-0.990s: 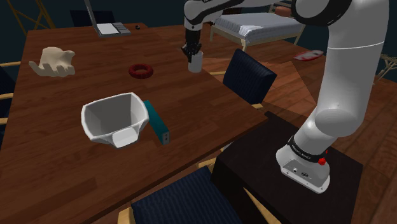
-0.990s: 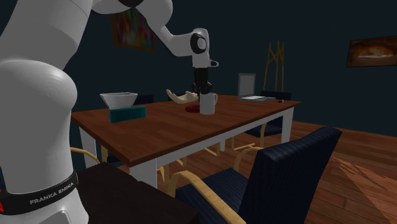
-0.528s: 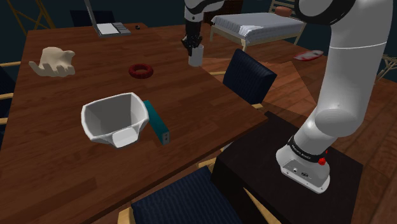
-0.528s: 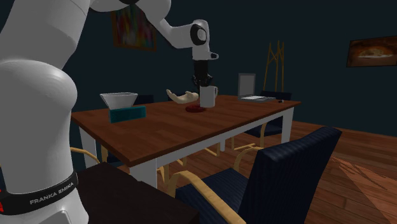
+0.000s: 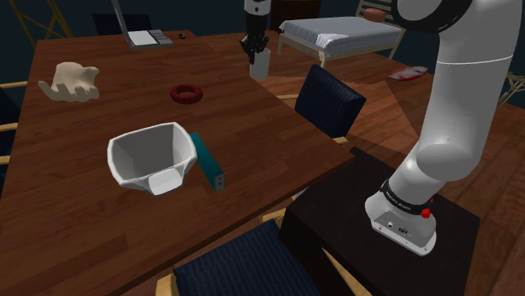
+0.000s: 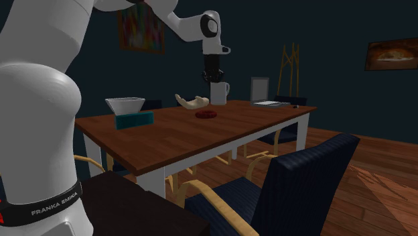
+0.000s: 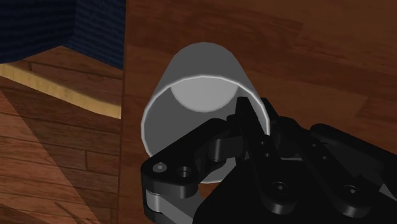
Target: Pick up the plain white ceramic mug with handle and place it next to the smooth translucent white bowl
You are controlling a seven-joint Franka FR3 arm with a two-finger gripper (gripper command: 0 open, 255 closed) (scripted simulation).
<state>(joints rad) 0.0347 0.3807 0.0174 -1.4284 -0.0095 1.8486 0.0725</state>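
Note:
The white mug [image 5: 260, 64] hangs in the air above the far right edge of the wooden table [image 5: 76, 210], in the shoulder view. My black gripper [image 5: 255, 52] is shut on its rim from above. In the second exterior view the mug [image 6: 218, 93] is well above the tabletop under the gripper [image 6: 214, 82], handle pointing to that view's right. The wrist view looks into the open mug [image 7: 197, 95], with my gripper [image 7: 245, 127] clasping its wall. The angular white bowl [image 5: 151, 157] [image 6: 125, 106] stands on the table's near part, far from the mug.
A teal box [image 5: 208, 160] lies against the bowl. A red ring [image 5: 186, 92] and a beige object [image 5: 71, 81] rest on the table's middle and far left. A grey tablet-like device [image 5: 147, 38] stands at the far end. A dark blue chair [image 5: 328, 99] sits at the table's right edge.
The gripper has risen with the mug in it, lifting the mug off the tabletop and higher into the air. Nothing else on the table moved.

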